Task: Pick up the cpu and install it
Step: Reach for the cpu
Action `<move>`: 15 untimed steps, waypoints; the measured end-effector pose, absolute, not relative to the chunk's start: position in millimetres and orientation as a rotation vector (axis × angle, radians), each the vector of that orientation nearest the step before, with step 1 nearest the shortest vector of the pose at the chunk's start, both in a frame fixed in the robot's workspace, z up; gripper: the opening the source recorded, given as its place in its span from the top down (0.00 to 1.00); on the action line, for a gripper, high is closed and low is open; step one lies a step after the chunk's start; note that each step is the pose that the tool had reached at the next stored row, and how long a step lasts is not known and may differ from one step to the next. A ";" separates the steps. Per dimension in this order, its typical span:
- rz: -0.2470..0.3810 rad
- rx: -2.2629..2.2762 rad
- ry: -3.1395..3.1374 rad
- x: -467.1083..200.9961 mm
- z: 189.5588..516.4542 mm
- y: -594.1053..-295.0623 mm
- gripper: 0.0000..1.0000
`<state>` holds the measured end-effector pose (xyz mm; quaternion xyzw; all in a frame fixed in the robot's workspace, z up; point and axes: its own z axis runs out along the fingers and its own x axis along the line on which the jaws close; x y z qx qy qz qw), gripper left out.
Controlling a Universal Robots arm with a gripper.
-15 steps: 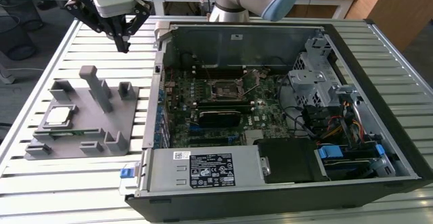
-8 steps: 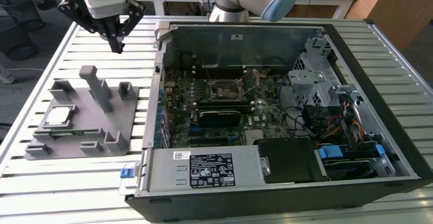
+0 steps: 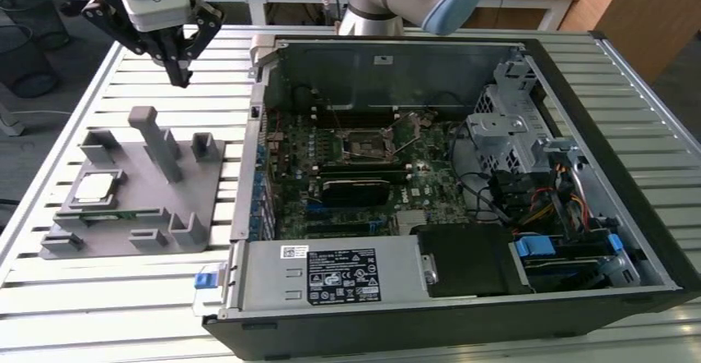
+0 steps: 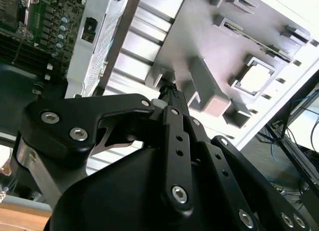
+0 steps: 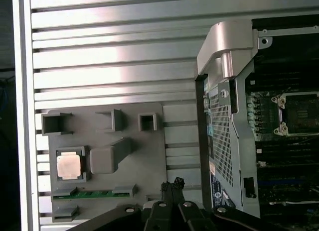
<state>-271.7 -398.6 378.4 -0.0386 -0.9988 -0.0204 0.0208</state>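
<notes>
tool: fingers pressed together, empty, tips near grey holder edge
cpu: seated in holder pocket, apart from tool

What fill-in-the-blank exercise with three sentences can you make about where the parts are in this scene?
1. The cpu rests on the grey holder, which stands at the exterior view's ____ of the open computer case.
2. With its fingers shut, the gripper holds ____.
3. The memory stick lying on the holder next to the cpu is ____ in colour.

Missing words: left; nothing; green.
</notes>
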 end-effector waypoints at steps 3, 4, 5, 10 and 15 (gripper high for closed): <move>-0.063 -0.120 -3.096 -277.4 377.7 -398.6 0.89; -0.063 -0.120 -3.096 -279.0 377.5 -398.6 0.89; -0.063 -0.120 -3.096 -280.6 377.3 -398.5 0.89; -0.063 -0.120 -3.096 -289.1 376.2 -398.5 0.89; -0.063 -0.120 -3.096 -296.7 375.3 -398.5 0.89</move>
